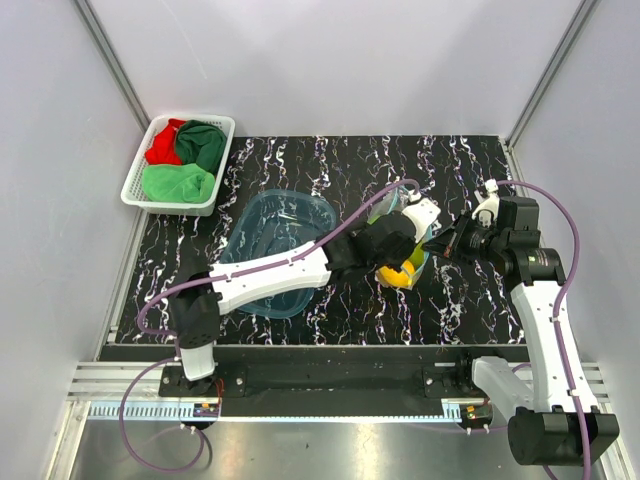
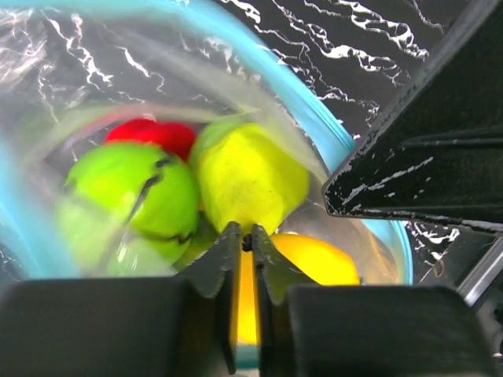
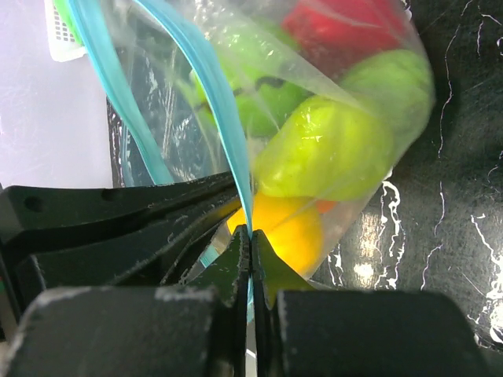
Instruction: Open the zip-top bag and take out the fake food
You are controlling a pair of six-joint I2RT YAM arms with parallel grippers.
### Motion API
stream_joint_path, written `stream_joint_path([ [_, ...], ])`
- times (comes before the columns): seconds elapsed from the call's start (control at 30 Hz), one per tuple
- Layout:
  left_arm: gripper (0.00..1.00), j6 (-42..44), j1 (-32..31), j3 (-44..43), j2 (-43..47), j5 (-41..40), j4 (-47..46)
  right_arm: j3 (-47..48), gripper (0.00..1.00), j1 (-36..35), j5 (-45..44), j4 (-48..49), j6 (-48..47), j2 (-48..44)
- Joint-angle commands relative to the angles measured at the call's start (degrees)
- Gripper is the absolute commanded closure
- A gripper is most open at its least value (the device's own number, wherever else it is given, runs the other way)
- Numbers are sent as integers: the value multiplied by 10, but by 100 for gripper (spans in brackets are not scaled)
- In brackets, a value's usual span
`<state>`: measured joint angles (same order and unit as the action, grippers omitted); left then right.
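The right gripper (image 3: 250, 236) is clamped tight on the teal strip of the zip-top bag (image 3: 220, 110). The left gripper (image 2: 247, 236) sits at the bag's mouth, jaws nearly together; whether they pinch anything I cannot tell. The fake food (image 3: 326, 149) lies inside the bag, right of centre on the black marbled table (image 1: 300, 165), just right of the blue tub (image 1: 270, 225).

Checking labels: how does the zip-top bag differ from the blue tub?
The zip-top bag is a clear floppy pouch with a teal zip strip; the blue tub is tinted blue all over and larger. The bag holds red, green and yellow fake food; no food shows in the tub's visible part. The right gripper pinches the bag's strip; nothing grips the tub. Both are see-through plastic.
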<state>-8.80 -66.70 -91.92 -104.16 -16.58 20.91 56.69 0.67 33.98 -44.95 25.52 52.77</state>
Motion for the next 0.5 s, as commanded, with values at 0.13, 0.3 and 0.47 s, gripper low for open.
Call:
stream_joint_path([
  [0.13,100,3,-1,-60,38,-14,33,11,100,-3,8,7,-11,-7],
  [0.3,100,-5,0,-86,62,-8,62,10,100,-3,4,8,-12,-10],
  [0.47,100,-21,-1,-101,95,-13,76,6,100,-3,0,8,-13,-9],
])
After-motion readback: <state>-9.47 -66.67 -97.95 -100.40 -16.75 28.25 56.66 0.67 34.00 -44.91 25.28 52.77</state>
